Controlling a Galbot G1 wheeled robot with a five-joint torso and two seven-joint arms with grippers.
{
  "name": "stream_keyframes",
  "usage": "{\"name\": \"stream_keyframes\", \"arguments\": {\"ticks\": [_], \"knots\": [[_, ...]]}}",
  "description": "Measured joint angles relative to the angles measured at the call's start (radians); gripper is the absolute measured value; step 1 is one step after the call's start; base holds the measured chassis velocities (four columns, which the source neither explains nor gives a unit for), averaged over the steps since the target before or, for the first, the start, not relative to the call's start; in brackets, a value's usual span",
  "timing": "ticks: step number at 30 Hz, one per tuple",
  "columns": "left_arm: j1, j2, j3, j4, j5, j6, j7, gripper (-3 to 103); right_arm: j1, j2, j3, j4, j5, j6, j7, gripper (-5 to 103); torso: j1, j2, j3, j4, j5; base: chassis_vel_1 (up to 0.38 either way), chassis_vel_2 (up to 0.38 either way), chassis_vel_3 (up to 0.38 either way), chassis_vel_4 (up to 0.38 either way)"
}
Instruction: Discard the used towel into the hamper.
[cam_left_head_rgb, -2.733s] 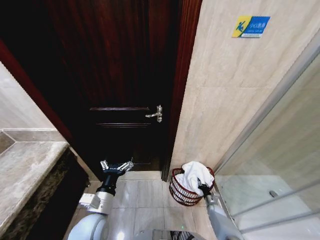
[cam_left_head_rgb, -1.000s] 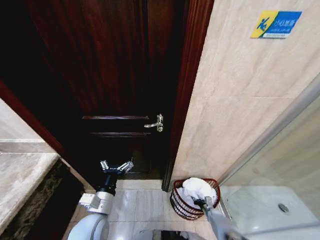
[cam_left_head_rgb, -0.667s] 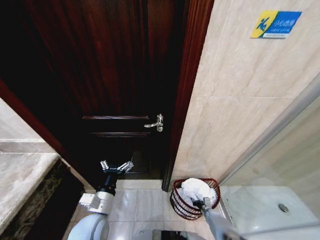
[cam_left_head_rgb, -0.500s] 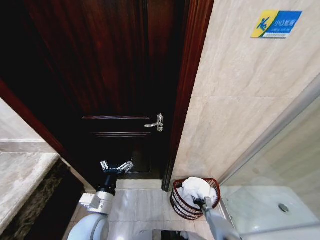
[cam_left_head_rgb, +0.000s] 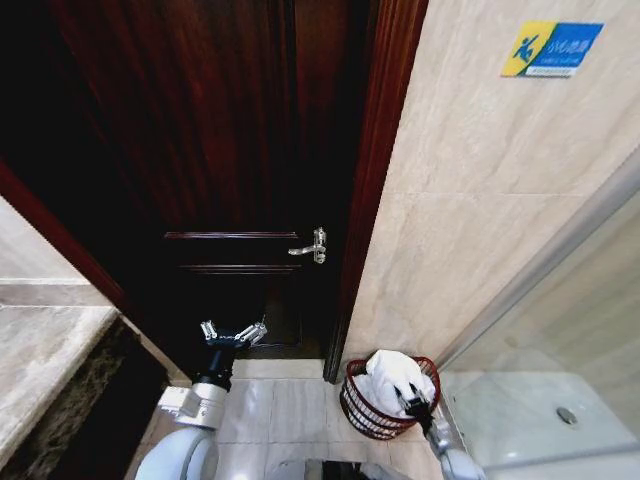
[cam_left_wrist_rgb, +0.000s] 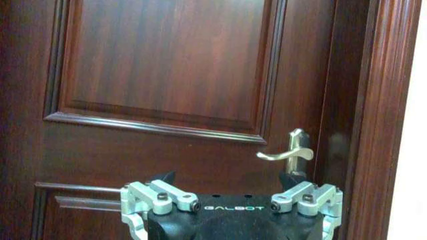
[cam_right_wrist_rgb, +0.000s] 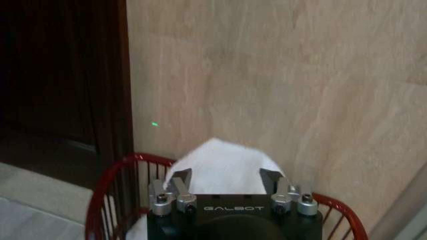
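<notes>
Since half a second ago the right gripper (cam_left_head_rgb: 414, 398) has shifted slightly to the robot's right over the hamper (cam_left_head_rgb: 362, 405) — its fingers spread apart, with the white towel (cam_left_head_rgb: 388, 374) between and beyond them in the right wrist view, heaped inside the hamper against the tiled wall (cam_left_head_rgb: 480, 230). Idle, the left gripper (cam_left_head_rgb: 232, 334) hangs open before the dark wooden door (cam_left_head_rgb: 220, 150) — near its handle (cam_left_head_rgb: 312, 246).

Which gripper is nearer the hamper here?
Right. The right gripper sits over the hamper, open around the towel. The left gripper hangs open by the door, well aside.
</notes>
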Motion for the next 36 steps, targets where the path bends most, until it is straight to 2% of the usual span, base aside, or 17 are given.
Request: {"name": "stream_keyframes", "arguments": {"ticks": [2,4,5,7,11,13,15,18,23,28,34,36], "knots": [[0.0,0.0,0.0,0.0,0.0,0.0,0.0,100,-0.011,0.005,0.01,0.026,0.001,-0.019,-0.029,77,0.0,0.0,0.0,0.0005,0.001,0.0,0.0,0.0,0.0],[0.0,0.0,0.0,0.0,0.0,0.0,0.0,100,-0.015,0.005,0.005,0.029,0.023,-0.015,-0.033,88,0.0,0.0,0.0,-0.0002,0.0006,0.0,0.0,0.0,0.0],[0.0,0.0,0.0,0.0,0.0,0.0,0.0,100,-0.015,0.005,0.005,0.029,0.023,-0.015,-0.033,88,0.0,0.0,0.0,-0.0002,0.0006,0.0,0.0,0.0,0.0],[0.0,0.0,0.0,0.0,0.0,0.0,0.0,100,0.027,0.006,-0.01,0.015,0.091,0.003,-0.008,97,0.0,0.0,0.0,-0.0002,0.0004,0.0,0.0,0.0,0.0],[0.0,0.0,0.0,0.0,0.0,0.0,0.0,100,0.09,0.008,-0.01,-0.05,0.094,0.025,0.007,100,0.0,0.0,0.0,-0.0001,0.0002,0.0,0.0,0.0,0.0],[0.0,0.0,0.0,0.0,0.0,0.0,0.0,100,0.192,0.01,-0.015,-0.176,0.092,0.056,0.032,100,0.0,0.0,0.0,0.0008,0.0008,0.0,0.0,0.0,0.0],[0.0,0.0,0.0,0.0,0.0,0.0,0.0,100,0.271,0.019,-0.022,-0.294,0.086,0.042,0.072,100,0.0,0.0,0.0,0.0004,0.0007,0.0,0.0,0.0,0.0],[0.0,0.0,0.0,0.0,0.0,0.0,0.0,100,0.313,0.032,-0.029,-0.365,0.092,0.009,0.098,100,0.0,0.0,0.0,0.0002,0.0008,0.0,0.0,0.0,0.0],[0.0,0.0,0.0,0.0,0.0,0.0,0.0,100,0.356,0.055,-0.024,-0.481,0.05,-0.029,0.145,100,0.0,0.0,0.0,0.0,0.0005,0.0,0.0,0.0,0.0],[0.0,0.0,0.0,0.0,0.0,0.0,0.0,100,0.414,0.044,-0.016,-0.653,-0.012,0.017,0.182,100,0.0,0.0,0.0,-0.0001,0.0008,0.0,0.0,0.0,0.0],[0.0,0.0,0.0,0.0,0.0,0.0,0.0,100,0.468,0.026,-0.013,-0.773,-0.035,-0.004,0.2,100,0.0,0.0,0.0,-0.0001,0.0008,0.0,0.0,0.0,0.0],[0.0,0.0,0.0,0.0,0.0,0.0,0.0,100,0.504,0.016,-0.012,-0.829,-0.044,-0.044,0.209,100,0.0,0.0,0.0,0.0001,0.0004,0.0,0.0,0.0,0.0]]}}
